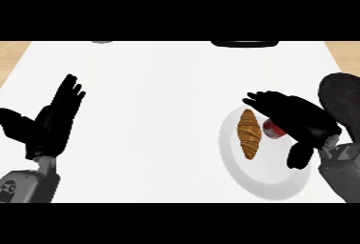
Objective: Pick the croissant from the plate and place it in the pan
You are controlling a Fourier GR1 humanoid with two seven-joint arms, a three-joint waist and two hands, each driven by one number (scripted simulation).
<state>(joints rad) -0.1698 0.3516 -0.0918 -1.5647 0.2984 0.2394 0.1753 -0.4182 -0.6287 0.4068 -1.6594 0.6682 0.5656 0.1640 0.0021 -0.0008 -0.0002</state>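
Croissant (249, 133): lies on the white plate (271, 183) near the desk's (155, 95) right edge.
Right hand (299, 121): fingers spread, empty, over the plate beside the croissant.
Left hand (49, 124): open, resting, left edge.

No readable text, label, brand, number or sign shows on anything here.

One camera only, up at head height, looking steeply down.

It faces the white counter (162, 95) from the robot's own side, so both forearms come in from the lower edge, left hand (49, 124) at the left, right hand (299, 119) at the right. It sits pretty close: the plate (271, 183) lies just above the lower edge, and wood floor (14, 55) only peeks in at the far corners.
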